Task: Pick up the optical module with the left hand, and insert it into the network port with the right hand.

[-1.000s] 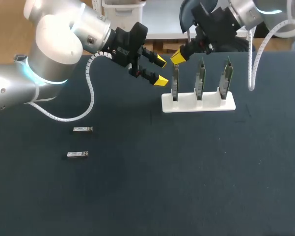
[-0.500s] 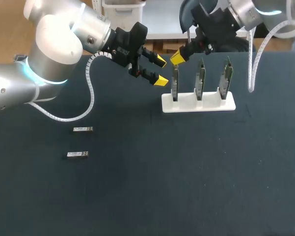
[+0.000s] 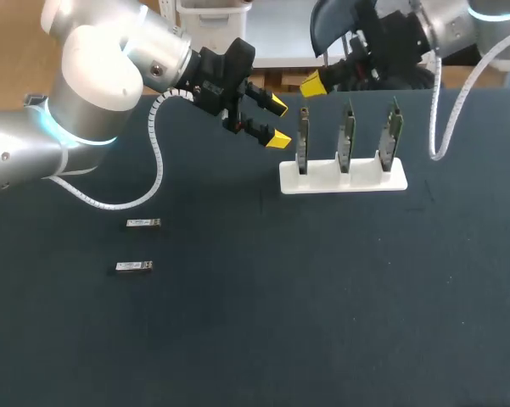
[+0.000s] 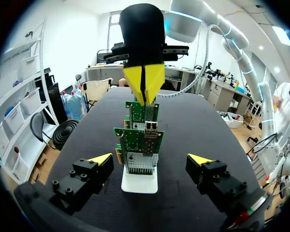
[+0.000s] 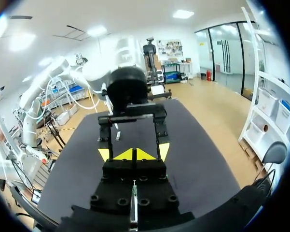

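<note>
Two small silver optical modules [image 3: 142, 223] [image 3: 133, 266] lie on the dark table at the left, clear of both arms. A white stand [image 3: 343, 175] carries three upright green port boards [image 3: 303, 140]. My left gripper [image 3: 278, 121] hovers open just left of the stand with nothing in it. In the left wrist view the boards [image 4: 142, 140] stand in a row ahead, between its open fingers [image 4: 100, 159]. My right gripper [image 3: 312, 83] is shut with nothing seen in it, above and behind the leftmost board; its joined yellow tips [image 4: 144, 82] hang over the row.
The stand's white base [image 4: 140, 183] rests on the black table [image 3: 322, 297], which stretches wide in front of it. In the right wrist view the left arm's open fingers [image 5: 163, 151] face my shut right gripper [image 5: 134, 154].
My right gripper has risen and drawn back from the top of the leftmost board, staying shut. The left arm and the two modules have not moved.
</note>
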You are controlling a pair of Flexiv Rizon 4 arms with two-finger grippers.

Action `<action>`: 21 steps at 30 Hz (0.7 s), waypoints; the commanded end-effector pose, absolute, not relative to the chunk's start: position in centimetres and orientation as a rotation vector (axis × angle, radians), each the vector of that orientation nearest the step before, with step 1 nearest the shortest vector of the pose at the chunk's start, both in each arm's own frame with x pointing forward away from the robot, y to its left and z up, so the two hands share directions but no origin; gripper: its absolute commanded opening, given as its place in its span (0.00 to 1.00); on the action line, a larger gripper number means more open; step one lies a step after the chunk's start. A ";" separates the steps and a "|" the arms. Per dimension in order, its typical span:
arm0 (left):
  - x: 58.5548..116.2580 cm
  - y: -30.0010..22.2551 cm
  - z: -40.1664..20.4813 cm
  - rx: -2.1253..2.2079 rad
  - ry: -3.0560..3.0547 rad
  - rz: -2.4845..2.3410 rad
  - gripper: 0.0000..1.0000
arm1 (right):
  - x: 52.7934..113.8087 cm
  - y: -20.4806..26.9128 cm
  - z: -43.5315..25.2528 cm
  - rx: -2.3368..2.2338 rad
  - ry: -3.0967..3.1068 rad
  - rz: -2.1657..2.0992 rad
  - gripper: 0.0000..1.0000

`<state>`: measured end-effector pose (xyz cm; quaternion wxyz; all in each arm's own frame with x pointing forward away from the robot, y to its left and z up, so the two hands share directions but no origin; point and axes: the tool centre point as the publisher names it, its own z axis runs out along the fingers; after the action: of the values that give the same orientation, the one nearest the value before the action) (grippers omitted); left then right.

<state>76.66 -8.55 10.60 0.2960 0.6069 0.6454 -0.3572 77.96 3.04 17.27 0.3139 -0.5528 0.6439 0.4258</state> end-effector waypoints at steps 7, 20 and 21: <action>76.8 -8.6 10.6 1.617 1.721 -0.950 1.00 | 77.6 -0.9 17.4 -1.487 1.728 1.036 0.00; 76.8 -8.6 10.6 1.617 1.721 -0.950 1.00 | 77.7 -4.7 16.5 -1.500 1.778 1.040 0.00; 76.8 -8.6 10.6 1.617 1.721 -0.950 1.00 | 77.7 -4.9 16.5 -1.505 1.779 1.047 0.00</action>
<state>76.67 -8.55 10.60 0.2960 0.6069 0.6454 -0.3572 77.47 -4.20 16.47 0.2922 -0.5631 0.6703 0.3851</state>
